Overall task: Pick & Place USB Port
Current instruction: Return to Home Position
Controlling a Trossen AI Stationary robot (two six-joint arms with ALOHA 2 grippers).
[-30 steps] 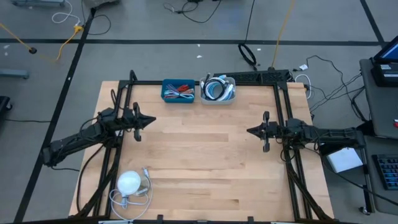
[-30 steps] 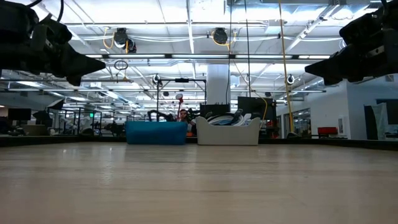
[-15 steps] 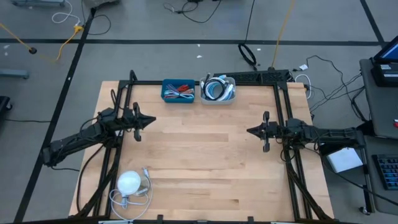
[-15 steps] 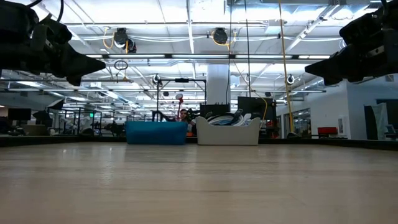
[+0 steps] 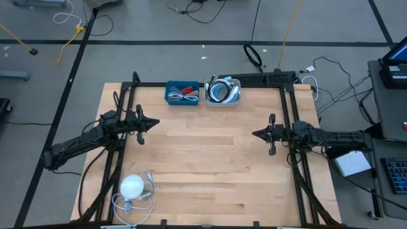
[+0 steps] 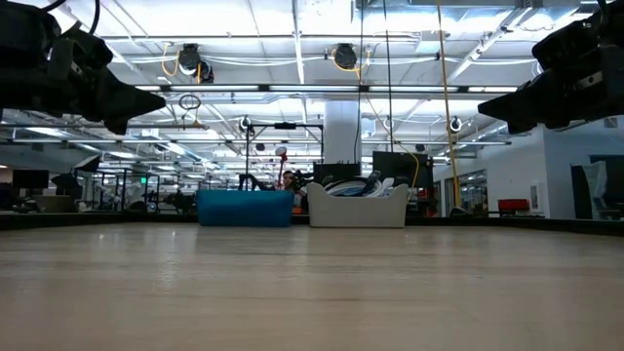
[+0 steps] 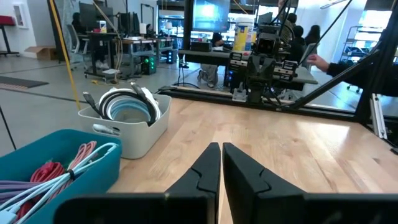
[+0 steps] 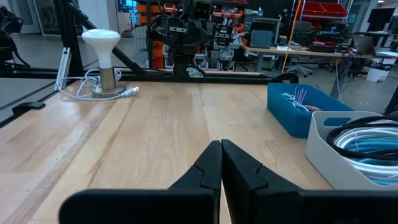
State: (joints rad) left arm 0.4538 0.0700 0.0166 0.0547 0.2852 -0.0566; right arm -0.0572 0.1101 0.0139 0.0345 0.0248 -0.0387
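Note:
My left gripper (image 5: 155, 123) hovers level above the left side of the wooden table (image 5: 210, 172), fingers shut, nothing between them (image 7: 221, 152). My right gripper (image 5: 255, 134) hovers level over the right side, also shut and empty (image 8: 221, 149). At the far edge stand a blue bin (image 5: 182, 93) holding red and pale cables and a white bin (image 5: 222, 91) holding coiled cables, both resting on their bottoms. I cannot make out a USB port in any view.
A white dome-shaped lamp (image 5: 132, 186) with a coiled white cord stands on the near left corner. Black frame rails (image 5: 287, 108) run along the table's left, right and far sides. Bare wood lies between the two grippers. People and desks show in the room beyond.

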